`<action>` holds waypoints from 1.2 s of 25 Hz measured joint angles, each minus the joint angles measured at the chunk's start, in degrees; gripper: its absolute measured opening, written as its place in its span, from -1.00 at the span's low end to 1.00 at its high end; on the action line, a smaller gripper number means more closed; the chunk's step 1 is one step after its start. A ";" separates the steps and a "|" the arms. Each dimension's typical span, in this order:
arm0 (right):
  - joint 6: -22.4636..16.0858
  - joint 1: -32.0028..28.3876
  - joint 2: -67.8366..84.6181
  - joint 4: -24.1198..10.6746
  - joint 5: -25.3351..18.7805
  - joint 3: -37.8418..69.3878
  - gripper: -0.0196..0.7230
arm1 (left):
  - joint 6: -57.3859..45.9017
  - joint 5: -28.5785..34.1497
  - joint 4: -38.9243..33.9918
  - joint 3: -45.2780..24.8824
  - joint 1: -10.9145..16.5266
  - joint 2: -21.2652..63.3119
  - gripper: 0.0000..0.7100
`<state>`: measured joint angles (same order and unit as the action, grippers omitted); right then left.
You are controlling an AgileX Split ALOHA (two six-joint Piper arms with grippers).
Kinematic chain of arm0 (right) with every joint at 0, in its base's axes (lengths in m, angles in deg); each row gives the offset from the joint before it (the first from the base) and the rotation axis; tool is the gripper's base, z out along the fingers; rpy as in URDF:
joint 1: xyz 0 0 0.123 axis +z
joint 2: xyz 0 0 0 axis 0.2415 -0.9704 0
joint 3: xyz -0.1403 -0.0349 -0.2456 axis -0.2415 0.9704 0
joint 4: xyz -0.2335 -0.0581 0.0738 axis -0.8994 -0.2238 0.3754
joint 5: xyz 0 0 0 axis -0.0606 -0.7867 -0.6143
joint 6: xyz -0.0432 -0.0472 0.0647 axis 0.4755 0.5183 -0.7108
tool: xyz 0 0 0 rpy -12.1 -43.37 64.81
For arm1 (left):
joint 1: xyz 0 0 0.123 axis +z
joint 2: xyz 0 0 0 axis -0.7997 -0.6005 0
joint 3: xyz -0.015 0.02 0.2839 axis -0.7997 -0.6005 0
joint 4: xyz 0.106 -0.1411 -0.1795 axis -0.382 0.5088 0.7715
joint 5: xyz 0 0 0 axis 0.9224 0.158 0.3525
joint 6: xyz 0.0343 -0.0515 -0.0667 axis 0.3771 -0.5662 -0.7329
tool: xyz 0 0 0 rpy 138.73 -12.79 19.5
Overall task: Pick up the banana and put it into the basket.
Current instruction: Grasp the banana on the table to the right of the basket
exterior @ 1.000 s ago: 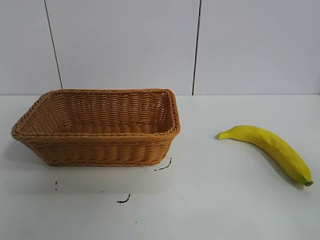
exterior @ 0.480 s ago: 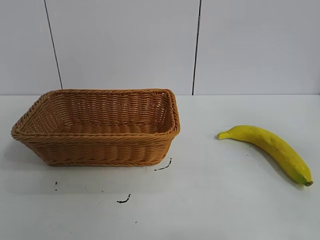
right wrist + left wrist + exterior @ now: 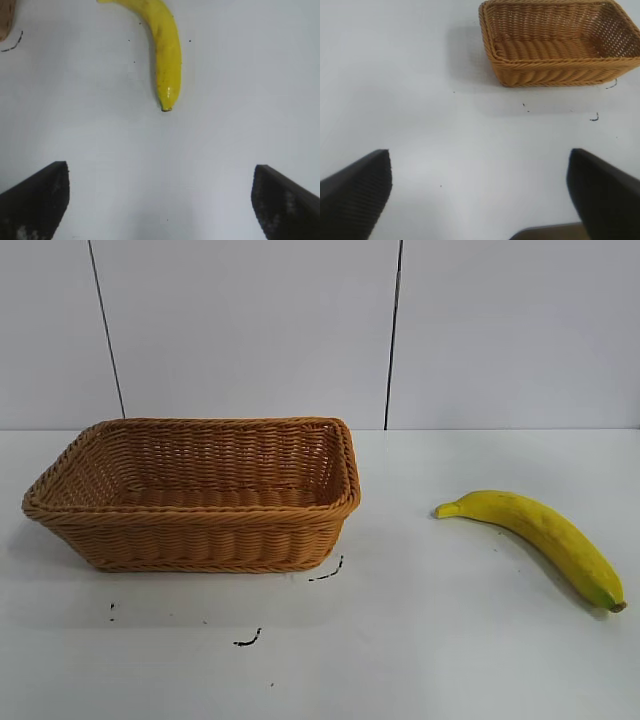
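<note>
The yellow banana (image 3: 540, 535) lies on the white table at the right, stem toward the basket, greenish tip toward the front right. The tan woven basket (image 3: 195, 540) stands at the left, holding nothing. Neither arm shows in the exterior view. My right gripper (image 3: 160, 200) is open and empty above bare table, short of the banana (image 3: 165, 50), whose tip points toward it. My left gripper (image 3: 480, 195) is open and empty above bare table, well away from the basket (image 3: 560, 75).
Small black marks (image 3: 325, 573) dot the table in front of the basket. A white panelled wall (image 3: 320, 330) stands behind the table. A corner of the basket (image 3: 5, 20) shows at the edge of the right wrist view.
</note>
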<state>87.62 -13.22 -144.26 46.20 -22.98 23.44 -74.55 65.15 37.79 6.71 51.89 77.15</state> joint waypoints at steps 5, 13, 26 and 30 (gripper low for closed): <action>7.14 2.13 -11.92 0.66 2.84 -7.07 0.92 | 0.00 0.00 0.00 0.00 0.00 0.00 0.94; 6.25 2.49 -23.59 -2.54 9.13 -11.28 0.92 | 0.00 0.00 0.00 0.00 0.00 0.00 0.94; 2.11 2.49 -39.68 -4.69 23.48 -11.33 0.92 | 0.00 0.00 0.00 0.00 0.00 0.00 0.94; 0.87 2.49 -43.45 -4.69 25.58 -11.33 0.92 | 0.00 0.00 0.00 0.00 0.00 0.00 0.94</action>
<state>88.49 -10.73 -187.71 41.51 2.61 12.12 -74.55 65.15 37.79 6.71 51.89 77.15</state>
